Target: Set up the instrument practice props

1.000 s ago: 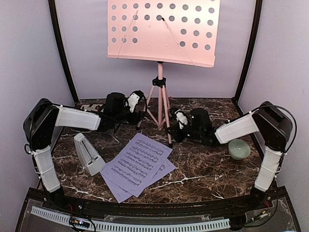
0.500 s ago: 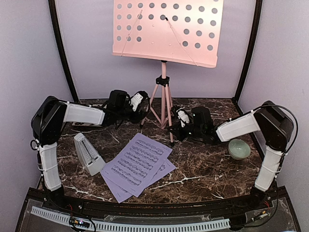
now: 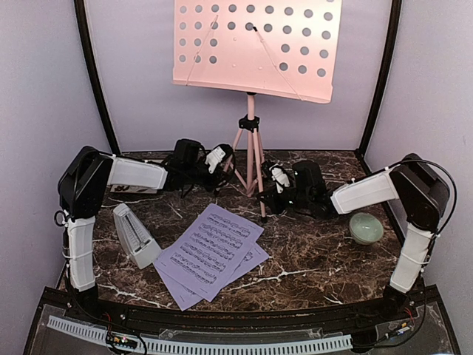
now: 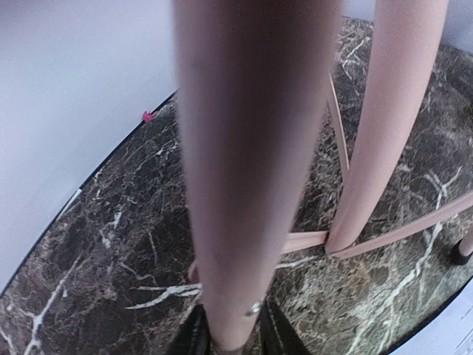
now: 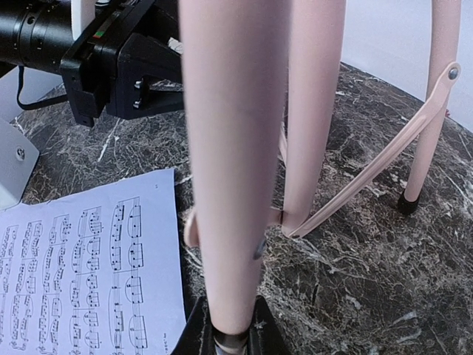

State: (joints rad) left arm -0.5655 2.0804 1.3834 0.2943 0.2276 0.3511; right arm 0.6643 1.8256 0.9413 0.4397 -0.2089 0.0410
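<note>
Now the stand (image 3: pixel 255 48) is being placed, upright at the middle of the tabletop's (image 3: pixel 318 251) far edge. The left gripper (image 3: pixel 222 159) and right gripper (image 3: pixel 272 181) each clamp a leg. Next likely: release, then fetch the pages (image 3: pixel 211 251) near the front edge.

The sheet-music pages (image 3: pixel 211 251) carry printed staves and notes; no words are legible.

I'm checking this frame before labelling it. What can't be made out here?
Top view: the music stand is cut off by the upper frame edge.
Top view: the lower sheet-music page lies mostly under the upper page.
Right wrist view: the metronome is cut by the left edge.
Left wrist view: the near stand leg is blurred.
</note>
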